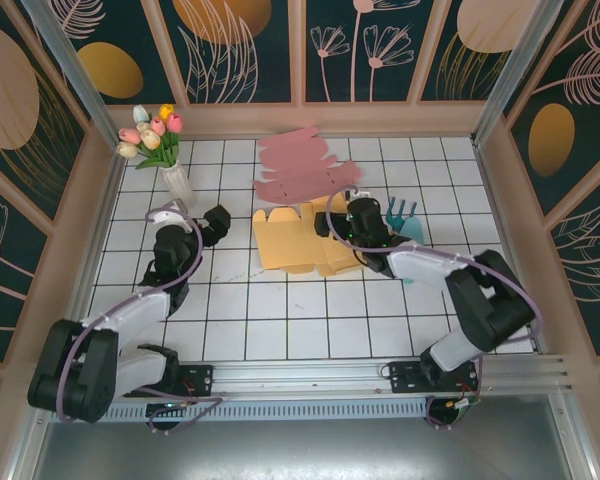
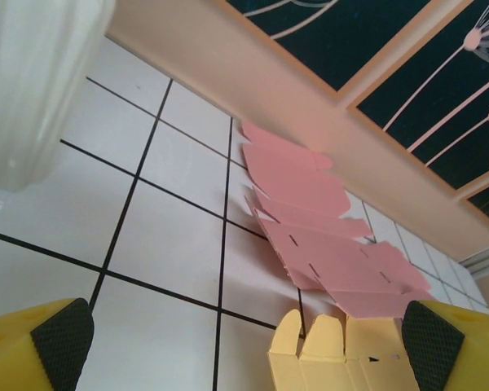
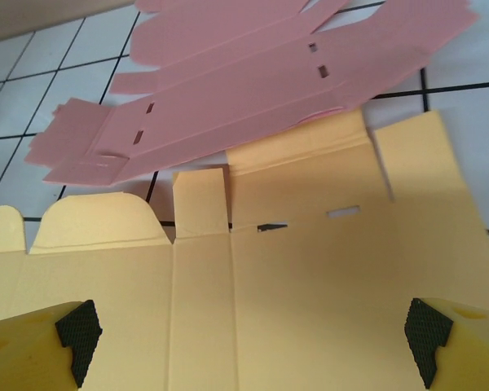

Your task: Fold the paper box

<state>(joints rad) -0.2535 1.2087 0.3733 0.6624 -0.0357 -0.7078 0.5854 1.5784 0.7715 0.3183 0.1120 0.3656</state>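
Yellow box sheet [image 1: 295, 245] lies flat, unfolded, on the tiled table [image 1: 280, 320] against a pink sheet [image 1: 305, 168]; right gripper [image 3: 253, 338] above it and left gripper [image 2: 246, 342] nearby, both wide open, empty.

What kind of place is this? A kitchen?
Probably a robot practice booth: a white gridded tabletop, dark flower-painted wall panels around it, and a black-and-white left arm and right arm bolted to a metal rail.
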